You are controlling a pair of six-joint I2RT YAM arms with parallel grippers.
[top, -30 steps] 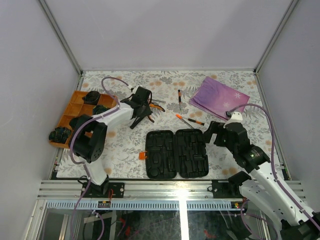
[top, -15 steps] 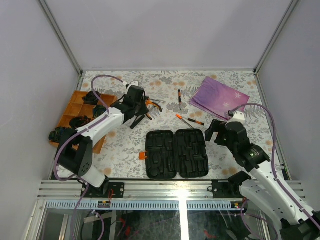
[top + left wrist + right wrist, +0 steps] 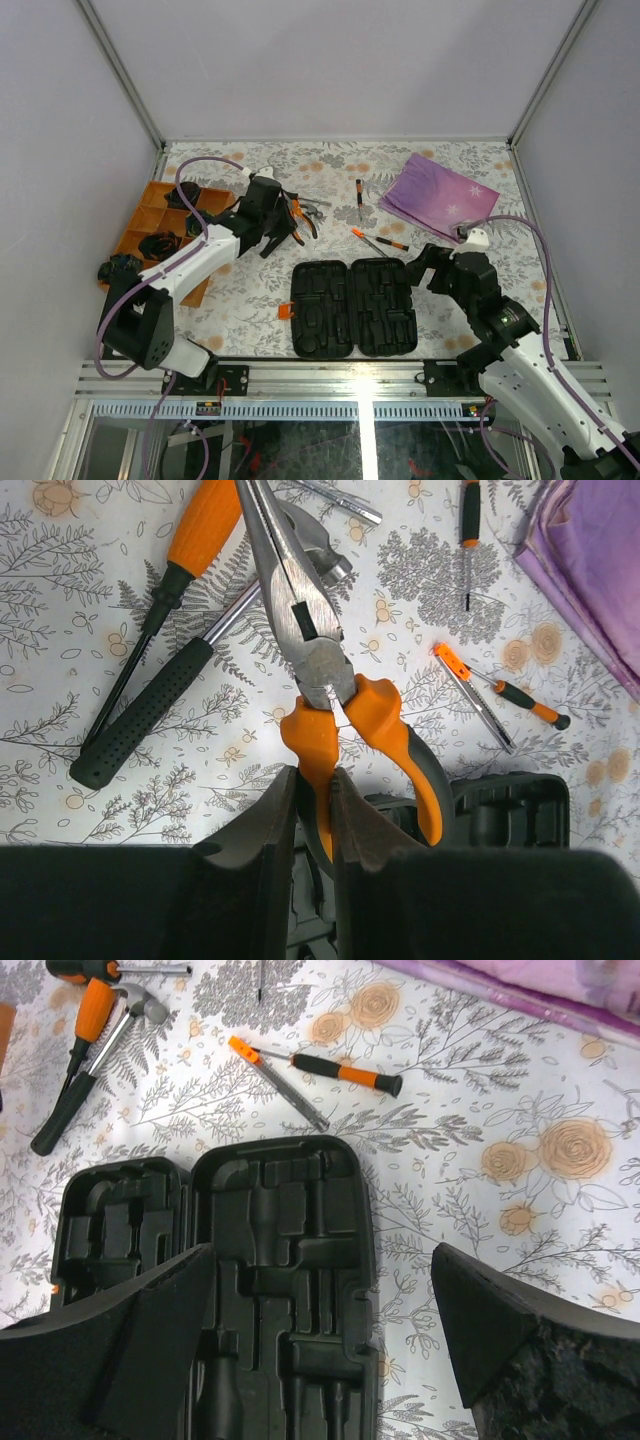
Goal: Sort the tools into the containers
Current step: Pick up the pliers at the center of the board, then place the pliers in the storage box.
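Note:
My left gripper is shut on one orange handle of the pliers, whose steel nose points away from me. In the top view it is at the back left, beyond the open black case. The hammer and an orange-handled screwdriver lie on the cloth under the pliers. Two small screwdrivers lie further right. My right gripper is open and empty above the case's right half, and also shows in the top view.
An orange divided tray with black coiled lumps stands at the left edge. A purple cloth lies at the back right. A thin orange-tipped tool lies beside the small screwdriver behind the case.
My left arm has risen over the table and its gripper has moved up with the pliers. The right gripper has barely moved.

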